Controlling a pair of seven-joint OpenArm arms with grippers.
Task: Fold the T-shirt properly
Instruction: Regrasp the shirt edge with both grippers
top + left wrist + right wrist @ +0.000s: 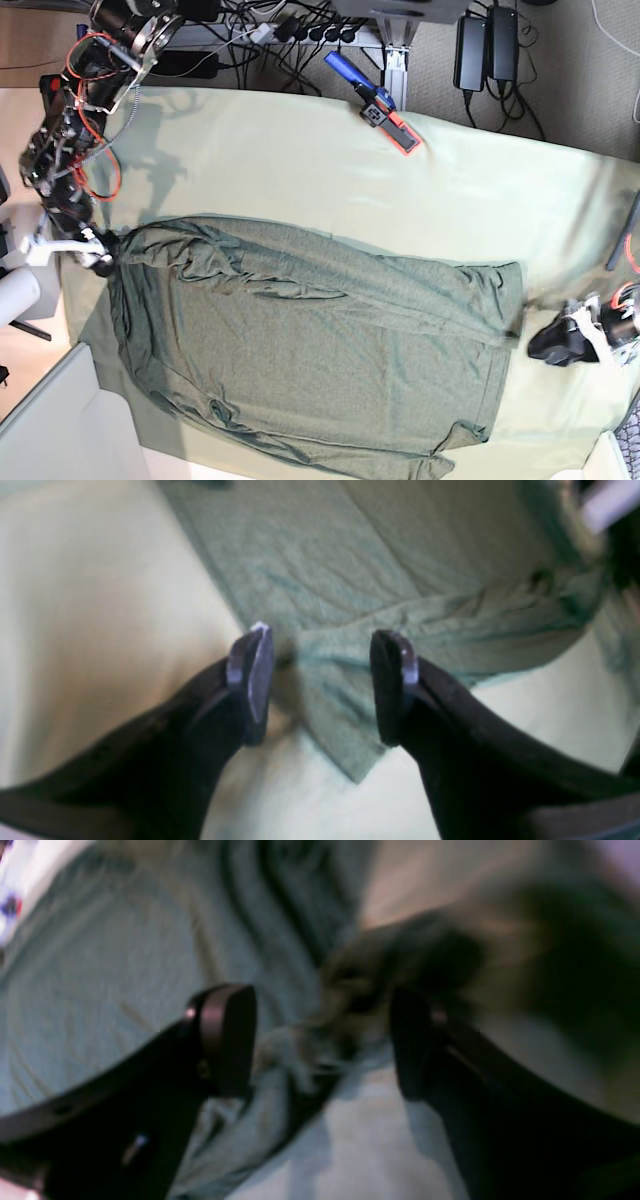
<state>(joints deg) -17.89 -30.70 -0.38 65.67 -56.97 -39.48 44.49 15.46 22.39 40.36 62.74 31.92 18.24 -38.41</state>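
- Two claws are flanking the shirt (300, 350), one at either side in the base view.
- The left claw (322, 687) is standing released, its fingers spreading apart, and is gripping nothing.
- It is hovering just beside the shirt's right-hand edge in the base view; in its own wrist view, a tapering piece of shirt is showing beyond and between the fingers.
- The right claw (320, 1040) is also standing released, its fingers parting widely.
- Rumpled shirt is showing between those fingers in the right wrist view; whether they are touching it, the pictures are leaving unclear.
- In the base view, this claw is hanging at the shirt's upper left corner.
- The shirt is lying spread over the pale cloth (480, 190), filling the lower middle of the base view.
- A long strip along its upper side is folding over the body, bunching into creases on the left and running smoother towards the right.
- The left-hand edge is rippling, and wrinkles are crossing the lower part, which is running out at the bottom of the base view.
- A blue and red tool (375, 103) is lying beyond the shirt, well apart from it.
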